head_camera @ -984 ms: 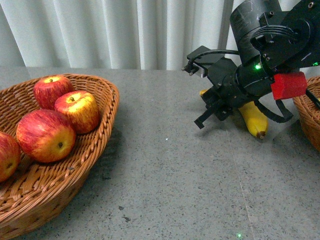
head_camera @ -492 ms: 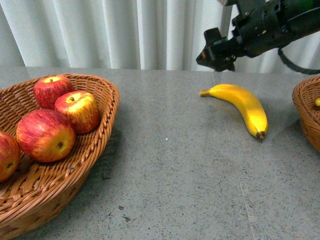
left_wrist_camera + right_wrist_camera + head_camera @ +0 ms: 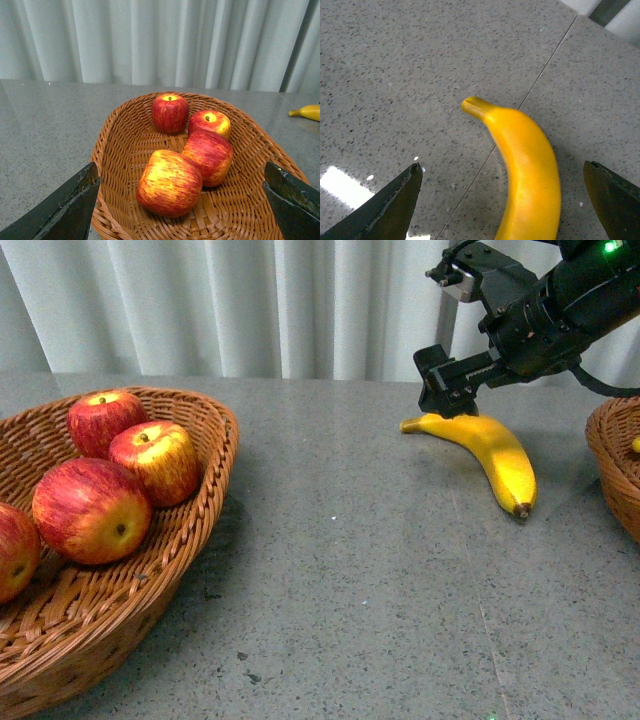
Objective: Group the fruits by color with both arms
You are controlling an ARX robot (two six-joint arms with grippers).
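Several red apples streaked with yellow [image 3: 92, 510] [image 3: 170, 182] lie in the wicker basket [image 3: 205, 455] [image 3: 117, 145] on the left. My left gripper [image 3: 181, 171] hangs open over that basket, its fingers [image 3: 65, 210] wide on either side of the nearest apple and touching nothing. One yellow banana [image 3: 492, 452] [image 3: 525, 165] lies on the grey table. My right gripper [image 3: 447, 390] [image 3: 501, 169] is open just above the banana's stem end, one finger on each side of the fruit without contact. The left arm is out of the front view.
A second wicker basket [image 3: 612, 465] stands at the right edge with a bit of yellow [image 3: 636, 444] inside. White curtains hang behind the table. A seam [image 3: 485, 165] runs across the grey tabletop under the banana.
The right arm, low over the banana a second ago, rose above it and has now come back down to its stem end. Apples and banana lie as before.
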